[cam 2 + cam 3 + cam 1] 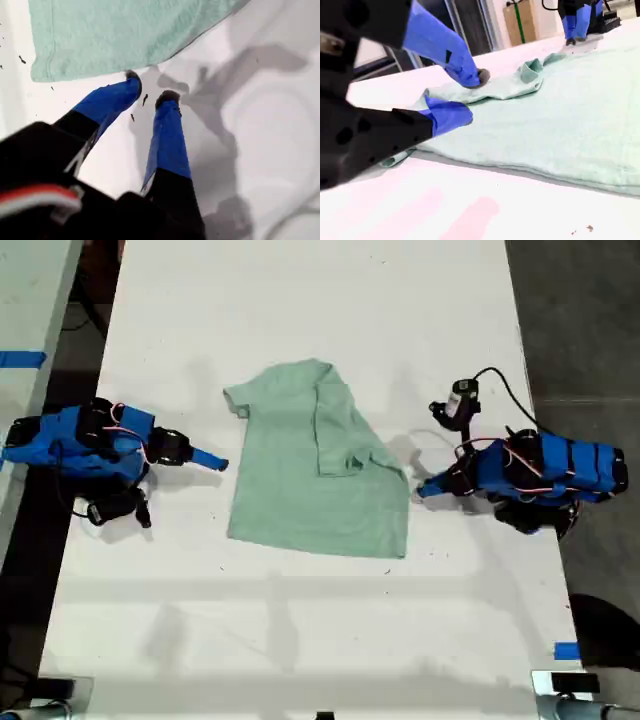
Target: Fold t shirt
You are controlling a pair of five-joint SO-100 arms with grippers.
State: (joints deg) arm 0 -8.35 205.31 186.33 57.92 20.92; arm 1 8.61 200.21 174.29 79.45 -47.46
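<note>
The pale mint-green t shirt (300, 480) lies flat in the middle of the white table, with the sleeve on the exterior view's right folded in over the body. At that right edge sits my first gripper (422, 488), low on the table and open by a narrow gap, empty; its tips (150, 89) stop just short of the t shirt's hem (115, 35). My second gripper (218, 462) is at the t shirt's edge on the exterior view's left, open and empty (472, 97), beside the cloth (560, 115). The first arm (577, 22) shows across the cloth.
A small black camera unit with a cable (460, 400) stands behind the first arm. Blue tape marks (565, 650) lie near the table's edge on the exterior view's right. Dark floor borders the table (300, 640) on both sides.
</note>
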